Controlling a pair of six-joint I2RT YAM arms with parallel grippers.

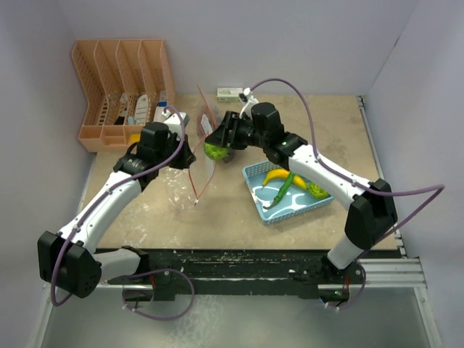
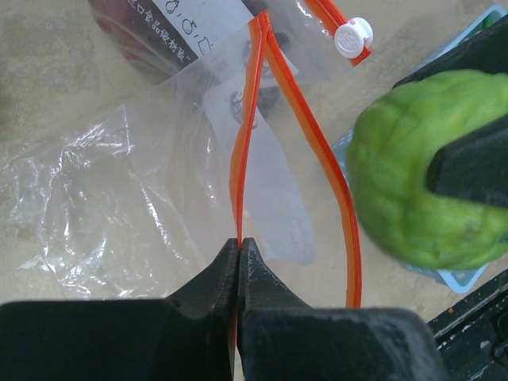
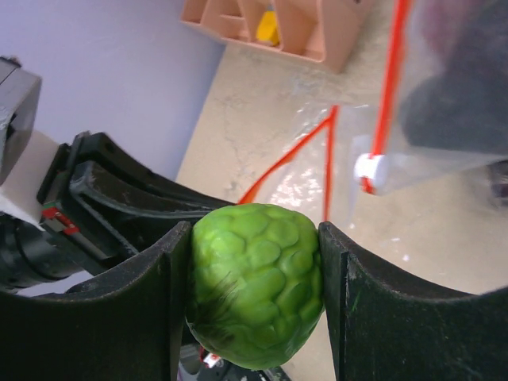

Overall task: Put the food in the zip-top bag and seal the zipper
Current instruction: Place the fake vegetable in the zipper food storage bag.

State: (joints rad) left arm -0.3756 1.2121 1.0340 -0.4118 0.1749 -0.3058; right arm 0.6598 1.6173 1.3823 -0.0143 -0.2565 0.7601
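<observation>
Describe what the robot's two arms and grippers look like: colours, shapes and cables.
The left arm and right arm both have white tube-like links joined by chunky black joints. A thin purple cable loops loosely along each arm. The left gripper and right gripper are matt black, each with two thick fingers. The left gripper's fingers taper to narrow tips.
</observation>
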